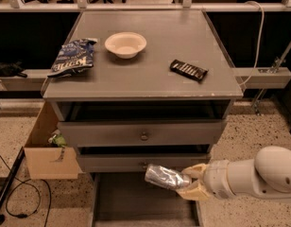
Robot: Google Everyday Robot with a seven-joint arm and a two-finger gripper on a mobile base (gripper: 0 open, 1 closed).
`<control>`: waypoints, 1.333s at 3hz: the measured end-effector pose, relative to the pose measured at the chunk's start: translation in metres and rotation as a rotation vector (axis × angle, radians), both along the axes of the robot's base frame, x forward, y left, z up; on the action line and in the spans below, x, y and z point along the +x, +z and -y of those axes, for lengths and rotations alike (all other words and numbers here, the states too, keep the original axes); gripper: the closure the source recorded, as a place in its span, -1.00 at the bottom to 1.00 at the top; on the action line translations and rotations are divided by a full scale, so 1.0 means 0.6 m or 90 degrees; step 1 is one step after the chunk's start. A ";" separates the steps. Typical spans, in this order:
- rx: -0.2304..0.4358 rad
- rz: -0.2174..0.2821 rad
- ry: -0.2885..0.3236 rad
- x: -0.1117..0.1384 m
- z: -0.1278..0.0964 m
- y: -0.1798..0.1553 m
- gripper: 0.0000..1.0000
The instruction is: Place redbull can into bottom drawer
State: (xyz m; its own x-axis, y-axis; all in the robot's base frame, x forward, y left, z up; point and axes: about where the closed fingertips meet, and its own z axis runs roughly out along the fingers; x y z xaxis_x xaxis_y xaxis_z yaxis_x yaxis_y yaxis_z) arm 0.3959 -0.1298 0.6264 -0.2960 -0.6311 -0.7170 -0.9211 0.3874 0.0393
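Gripper (189,182) sits low at right-front of the cabinet, cream fingers (195,170) clamped top & bottom on the right end of the redbull can (163,176). Can is held roughly horizontal, slightly tilted, its free end pointing left, shiny silver w/ a crinkled-looking sheen. It hangs in the air just in front of the lower knob drawer (117,162), above the right-hand part of the bottom drawer (131,200) and not touching its floor. Bottom drawer is pulled out toward the camera, dark grey floor showing, side rails visible at left & right. White arm (259,174) comes in from the right edge, thick rounded wrist behind the fingers. Above the lower knob drawer is the upper knob drawer (136,132), w/ a dark open gap over it under the top. On the grey cabinet top (174,37): white bowl (125,44) near the middle-left, blue chip bag (72,58) lying flat at the left edge, dark candy bar (188,70) to the right, set at an angle; bowl and bag close together, candy bar well apart from them. Left of the cabinet a cardboard box (44,157) stands on the speckled floor w/ smth green (57,139) inside; black cables (13,193) run on the floor beside it.
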 end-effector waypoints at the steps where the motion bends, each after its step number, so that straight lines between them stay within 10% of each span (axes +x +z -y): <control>1: 0.001 -0.033 0.014 0.010 -0.018 -0.057 1.00; 4: 0.054 -0.058 -0.040 0.063 -0.014 -0.165 1.00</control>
